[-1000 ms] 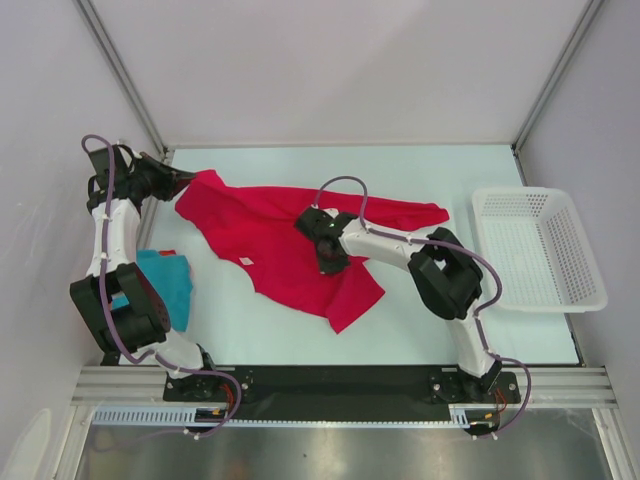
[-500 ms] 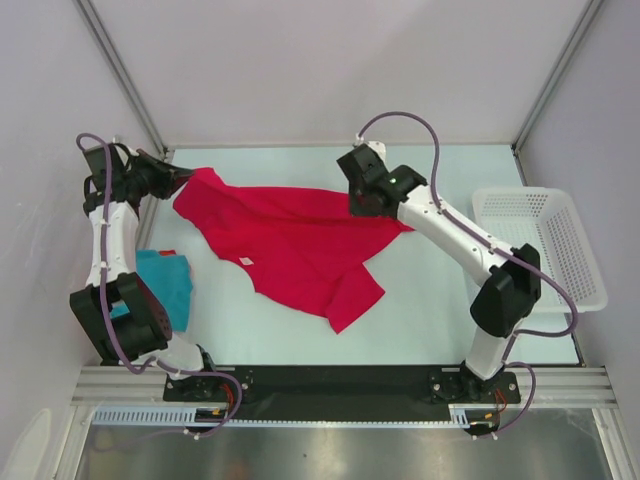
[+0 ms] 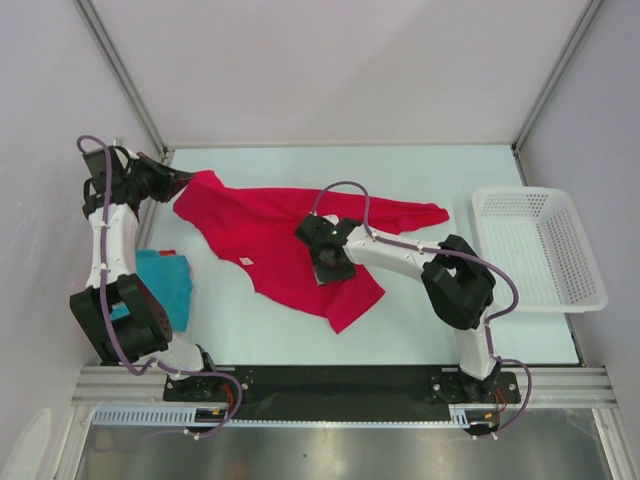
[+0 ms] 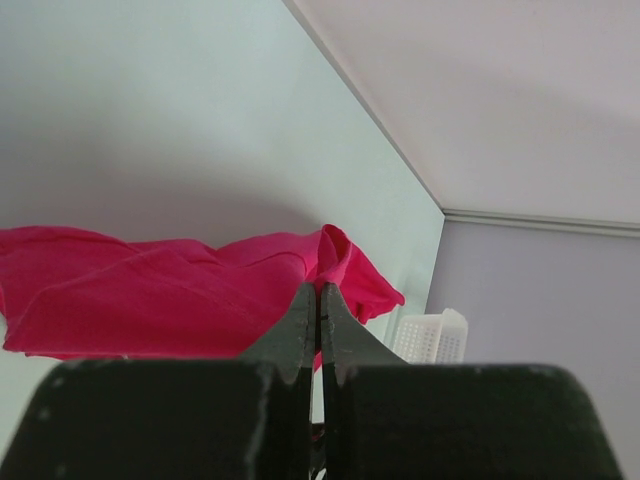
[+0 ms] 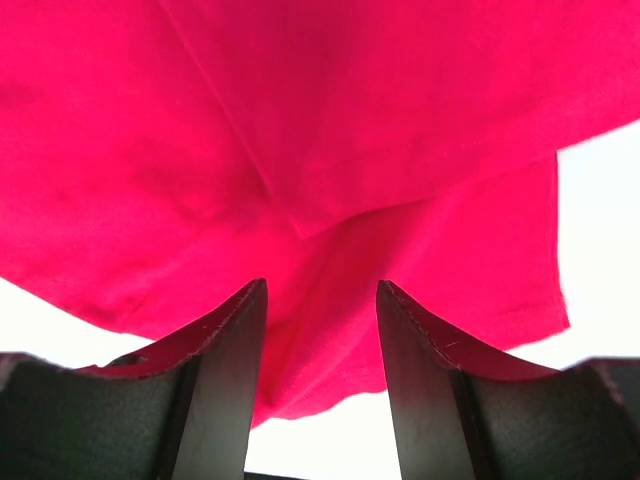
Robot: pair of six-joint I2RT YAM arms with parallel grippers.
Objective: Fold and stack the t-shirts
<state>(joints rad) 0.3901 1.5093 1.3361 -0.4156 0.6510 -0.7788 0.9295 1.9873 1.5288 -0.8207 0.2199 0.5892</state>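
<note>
Your white plastic mesh basket (image 3: 540, 248) stands well right of the right pincer (image 3: 330, 262), apart from all cloth. That pincer is half open over the middle of the large crimson-pink cloth t-shirt (image 3: 270, 225) — the left pincer (image 3: 172, 182) is pinched tight on its far corner. A teal-blue cloth t-shirt (image 3: 180, 285) lies on the near side of the left pincer, half hidden by the left arm (image 3: 105, 235).

The crimson shirt (image 3: 270, 225) is plain, with a small white label (image 3: 243, 261). The teal shirt (image 3: 172, 285), near left, is plain. Basket (image 3: 520, 191): white mesh. Table (image 3: 420, 320): pale mint. Arms (image 3: 105, 235): white and black, with purple cables (image 3: 345, 186).
</note>
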